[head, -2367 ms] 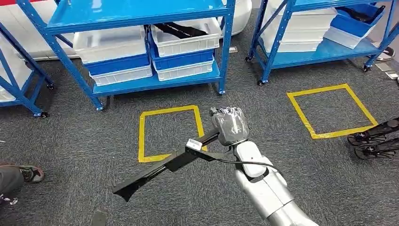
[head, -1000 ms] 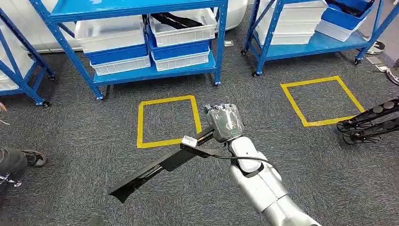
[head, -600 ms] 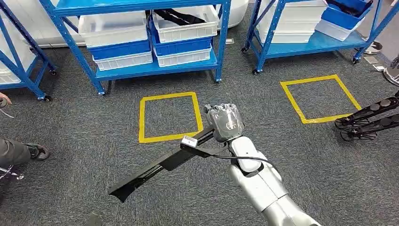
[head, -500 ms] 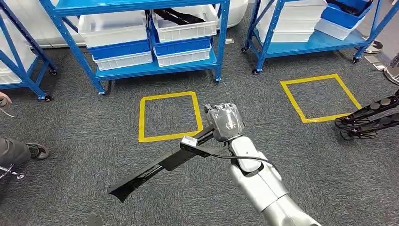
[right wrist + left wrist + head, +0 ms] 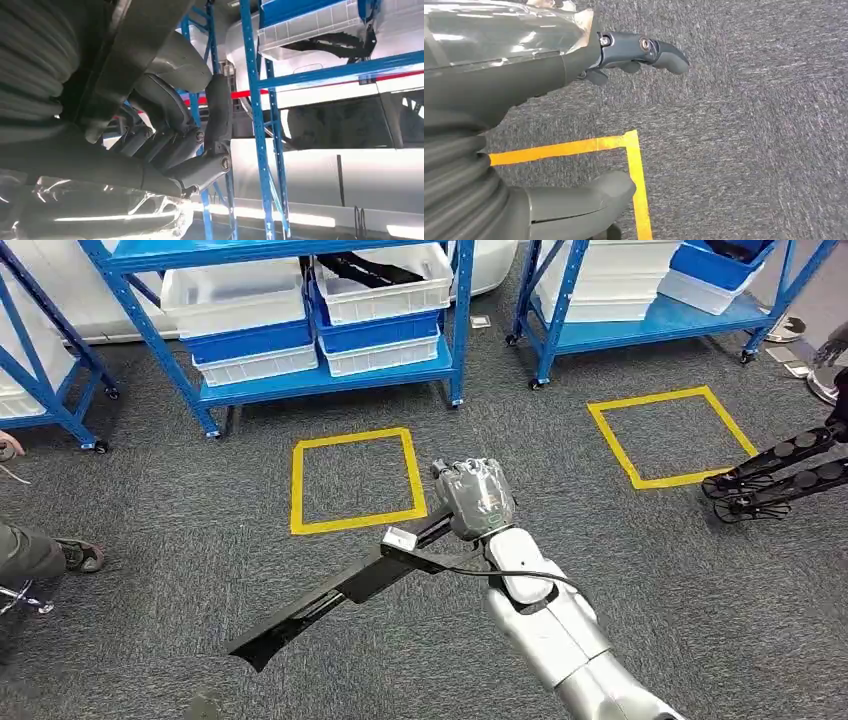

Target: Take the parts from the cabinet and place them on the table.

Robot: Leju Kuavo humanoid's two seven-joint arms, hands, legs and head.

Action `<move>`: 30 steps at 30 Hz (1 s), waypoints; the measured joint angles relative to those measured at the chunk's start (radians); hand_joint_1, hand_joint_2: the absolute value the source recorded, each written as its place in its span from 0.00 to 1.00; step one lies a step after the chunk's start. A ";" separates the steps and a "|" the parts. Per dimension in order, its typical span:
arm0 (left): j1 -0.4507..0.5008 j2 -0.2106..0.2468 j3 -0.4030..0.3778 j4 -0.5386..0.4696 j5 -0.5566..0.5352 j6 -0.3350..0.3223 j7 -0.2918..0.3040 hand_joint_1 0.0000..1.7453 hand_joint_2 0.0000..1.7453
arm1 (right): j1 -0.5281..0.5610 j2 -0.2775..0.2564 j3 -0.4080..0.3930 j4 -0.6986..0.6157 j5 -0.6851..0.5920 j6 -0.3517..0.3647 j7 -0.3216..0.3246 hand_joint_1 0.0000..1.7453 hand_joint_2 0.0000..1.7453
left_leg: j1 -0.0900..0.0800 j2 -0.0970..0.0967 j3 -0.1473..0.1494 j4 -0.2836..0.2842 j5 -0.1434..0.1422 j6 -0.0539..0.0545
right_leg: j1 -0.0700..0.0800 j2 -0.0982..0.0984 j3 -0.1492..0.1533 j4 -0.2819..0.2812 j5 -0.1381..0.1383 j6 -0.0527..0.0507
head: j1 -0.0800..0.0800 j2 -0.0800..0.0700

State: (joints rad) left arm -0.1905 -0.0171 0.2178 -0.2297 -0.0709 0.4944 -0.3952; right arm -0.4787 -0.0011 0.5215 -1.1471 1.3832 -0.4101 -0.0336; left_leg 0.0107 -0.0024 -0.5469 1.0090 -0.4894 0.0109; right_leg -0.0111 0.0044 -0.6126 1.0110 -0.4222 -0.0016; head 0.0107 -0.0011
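The step in hand looks like the carry: the right hand (image 5: 478, 498) holds a long black part (image 5: 340, 595) out over the grey carpet (image 5: 180, 540), with the blue shelving rack (image 5: 300, 400) standing well apart ahead of it, so the part is already out of the cabinet and not yet set down. In the head view the hand grips the part at its upper end, and the part slants down and away to the robot's left, ending in a wider, flared black tip near the picture's lower edge. It is a slim, flat, matt black bar, stepped along its length, with the arm's small white wrist camera in front of it close to the hand. In the right wrist view the dark fingers (image 5: 200, 150) are curled tight around a dark bar, so the hold is a full wrap and not a pinch. The left hand (image 5: 524, 90) hangs over the carpet beside a yellow tape corner (image 5: 634, 150); its fingers (image 5: 644, 50) are stretched out and apart from the thumb with nothing between them. No surface to receive the part can be seen, so the next move probably calls for turning or walking until one comes into sight, while keeping the long free end level and away from the rack posts. White and blue bins (image 5: 380, 315) sit on the rack, one holding more black parts, and a person's shoe (image 5: 80, 555) is at the left edge.
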 joint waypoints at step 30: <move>0.006 -0.002 0.010 0.000 0.000 0.000 -0.002 0.00 1.00 | -0.006 0.005 0.000 0.008 -0.002 0.000 -0.003 0.98 1.00 | 0.008 0.000 0.004 -0.012 0.003 -0.011 | -0.004 -0.003 0.018 -0.012 -0.006 -0.009 | -0.002 0.000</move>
State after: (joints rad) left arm -0.1850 -0.0195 0.2277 -0.2296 -0.0706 0.4940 -0.3967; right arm -0.4845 0.0034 0.5219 -1.1391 1.3809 -0.4097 -0.0362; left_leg 0.0186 -0.0028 -0.5424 0.9966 -0.4859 -0.0005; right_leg -0.0153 0.0009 -0.5947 0.9987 -0.4279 -0.0104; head 0.0084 -0.0011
